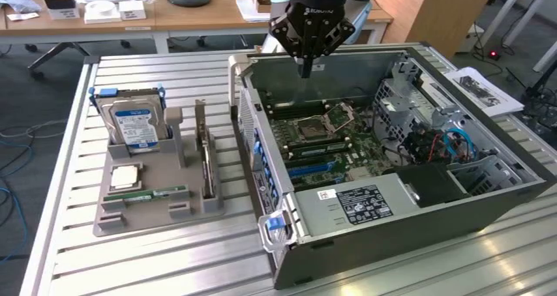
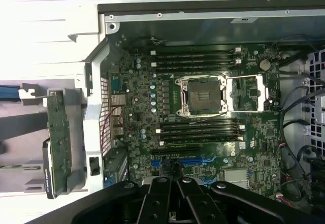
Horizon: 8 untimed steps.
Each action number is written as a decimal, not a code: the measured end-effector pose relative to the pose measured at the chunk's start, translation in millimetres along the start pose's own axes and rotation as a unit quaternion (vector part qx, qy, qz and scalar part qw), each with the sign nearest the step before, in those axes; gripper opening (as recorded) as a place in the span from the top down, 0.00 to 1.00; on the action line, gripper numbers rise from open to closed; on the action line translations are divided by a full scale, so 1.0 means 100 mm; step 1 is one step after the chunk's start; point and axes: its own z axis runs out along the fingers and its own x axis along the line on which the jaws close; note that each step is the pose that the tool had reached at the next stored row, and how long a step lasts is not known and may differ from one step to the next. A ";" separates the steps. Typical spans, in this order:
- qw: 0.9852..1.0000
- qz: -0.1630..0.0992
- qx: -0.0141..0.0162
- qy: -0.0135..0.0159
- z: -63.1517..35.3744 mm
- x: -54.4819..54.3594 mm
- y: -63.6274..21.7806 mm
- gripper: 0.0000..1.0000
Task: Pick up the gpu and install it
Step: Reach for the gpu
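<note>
One arm: its black gripper [image 1: 304,66] hangs over the open computer case [image 1: 392,244], towards the case's far wall.
Gripper state: fingers pressed together, tips pointing down, nothing between them and touching nothing.
Gpu [image 1: 207,165]: stands on its thin edge in a slot of the grey holder tray [image 1: 143,221], just beside the case on the exterior view's left, well apart from the gripper.
Holder tray: rests on the slatted metal table [image 1: 156,263]; at its far end the hard drive [image 1: 135,123] with the blue-white label stands upright, and the green memory stick [image 1: 152,195] lies flat near the front, beside a square processor chip [image 1: 124,175].
Motherboard [image 1: 348,149]: lies on the case floor, with the processor socket [image 1: 315,128] near the middle, its metal frame swung open, and rows of memory slots on either side.
Wrist view: the closed gripper [image 2: 176,176] is over the blue expansion slots [image 2: 195,160]; the socket [image 2: 203,94] lies beyond; the gpu [image 2: 57,142] shows outside the case wall.
</note>
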 end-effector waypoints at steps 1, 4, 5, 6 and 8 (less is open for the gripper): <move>1.000 0.000 0.000 0.000 -0.001 0.01 -0.001 0.89; 1.000 0.000 0.000 0.000 -0.002 0.07 -0.005 0.89; 1.000 0.000 0.000 0.000 -0.003 0.09 -0.007 0.89; 1.000 0.000 0.000 0.000 -0.003 0.11 -0.009 0.89; 1.000 0.000 0.000 0.000 -0.005 0.17 -0.013 0.89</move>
